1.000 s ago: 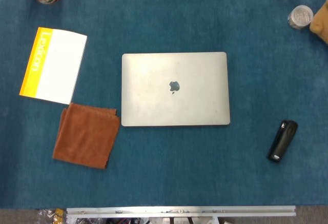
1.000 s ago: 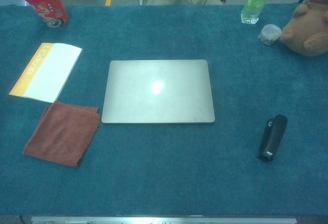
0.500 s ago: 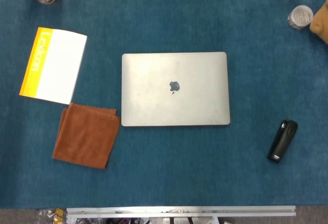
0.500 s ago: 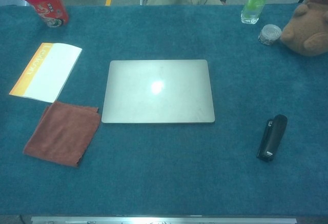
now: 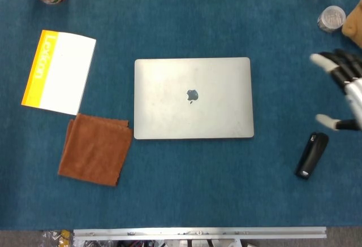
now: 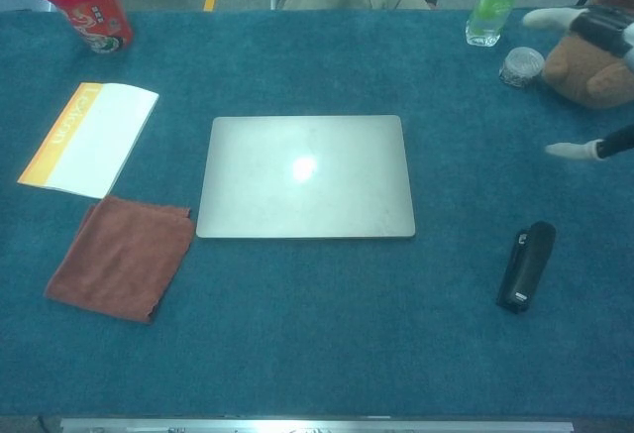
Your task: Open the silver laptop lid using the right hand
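Fingers (image 5: 322, 61) of the right hand (image 5: 342, 89) have just come into the head view at the right edge, where a moment ago that stretch of blue bench (image 5: 186, 190) showed nothing but cloth; they are spread apart with the thumb tip held out below them, and they hold nothing. That arrival reads as the start of the reach, so the task is at its very beginning and the lid has not been touched. From this view the silver laptop (image 5: 193, 98) lies shut and flat in the middle of the bench, its front edge toward the robot, well apart from the fingers and to their left; a black stapler (image 5: 311, 155) lies just below the thumb tip, between the hand and the near edge. A brown cloth (image 5: 95, 149) touches or nearly touches the laptop's left front corner, with a white and yellow booklet (image 5: 58, 72) beyond it. In the chest view the same right hand (image 6: 604, 76) shows only as pale fingertips (image 6: 543, 17) near the top right and a thumb tip lower down, again apart and empty, passing in front of a brown plush toy (image 6: 594, 66) and near a small capped jar (image 6: 521, 65). The laptop (image 6: 305, 176) is closed here too, well left of those fingertips, so the hand must travel leftward and down to the front lip. The left hand appears in neither view.
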Controlling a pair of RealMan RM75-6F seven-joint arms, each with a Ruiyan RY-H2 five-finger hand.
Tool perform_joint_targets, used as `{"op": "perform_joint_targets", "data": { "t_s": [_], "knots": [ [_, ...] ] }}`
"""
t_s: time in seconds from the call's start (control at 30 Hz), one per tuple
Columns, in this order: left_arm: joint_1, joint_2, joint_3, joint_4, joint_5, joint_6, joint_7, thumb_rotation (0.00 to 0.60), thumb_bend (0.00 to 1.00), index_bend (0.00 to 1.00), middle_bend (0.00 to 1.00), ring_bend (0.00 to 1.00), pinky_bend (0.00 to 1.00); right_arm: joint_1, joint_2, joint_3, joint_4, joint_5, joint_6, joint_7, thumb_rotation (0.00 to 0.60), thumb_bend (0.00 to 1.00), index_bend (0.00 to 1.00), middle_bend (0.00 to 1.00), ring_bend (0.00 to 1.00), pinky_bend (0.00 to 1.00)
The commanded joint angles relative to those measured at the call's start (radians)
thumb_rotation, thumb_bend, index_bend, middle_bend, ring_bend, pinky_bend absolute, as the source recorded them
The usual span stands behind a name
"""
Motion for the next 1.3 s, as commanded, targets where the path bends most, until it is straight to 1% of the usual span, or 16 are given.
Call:
{"op": "perform_joint_targets", "data": {
  "t_s": [0.03, 0.2, 0.4, 0.53, 0.73, 1.0, 1.3],
  "knots": [
    [0.005, 0.008, 0.002, 0.002, 0.000, 0.004, -0.006, 0.579, 0.46, 0.21, 0.15, 0.10, 0.08, 0.066, -0.052, 0.032, -0.049, 0.053, -0.076, -0.072, 0.600, 0.00, 0.09, 0.11, 0.04, 0.12],
    [0.010, 0.018, -0.001, 0.005, 0.001, 0.012, -0.019, 0.580, 0.46, 0.21, 0.15, 0.10, 0.08, 0.134, -0.128, 0.051, -0.060, 0.112, -0.147, -0.175, 0.600, 0.00, 0.08, 0.10, 0.03, 0.09],
    [0.005, 0.019, -0.001, 0.005, -0.001, -0.003, -0.026, 0.582, 0.46, 0.21, 0.15, 0.10, 0.08, 0.199, -0.232, 0.058, -0.046, 0.200, -0.214, -0.249, 0.600, 0.00, 0.06, 0.09, 0.01, 0.08],
    [-0.001, 0.020, -0.006, 0.007, 0.000, -0.009, -0.032, 0.581, 0.46, 0.21, 0.15, 0.10, 0.08, 0.230, -0.295, 0.063, -0.036, 0.240, -0.223, -0.294, 0.600, 0.00, 0.05, 0.08, 0.00, 0.07],
    [-0.009, 0.024, -0.004, 0.012, -0.007, -0.033, -0.036, 0.583, 0.46, 0.21, 0.15, 0.10, 0.08, 0.272, -0.381, 0.045, -0.004, 0.298, -0.245, -0.376, 0.600, 0.00, 0.05, 0.08, 0.00, 0.06],
    [-0.010, 0.023, -0.001, 0.027, -0.008, -0.041, -0.051, 0.582, 0.46, 0.20, 0.14, 0.10, 0.08, 0.328, -0.507, 0.031, 0.078, 0.380, -0.256, -0.484, 0.600, 0.00, 0.05, 0.07, 0.00, 0.04],
    [-0.009, 0.022, 0.005, 0.040, 0.000, -0.044, -0.062, 0.580, 0.46, 0.20, 0.14, 0.10, 0.08, 0.370, -0.627, 0.034, 0.180, 0.438, -0.246, -0.533, 0.600, 0.00, 0.05, 0.07, 0.00, 0.04]
  ]
}}
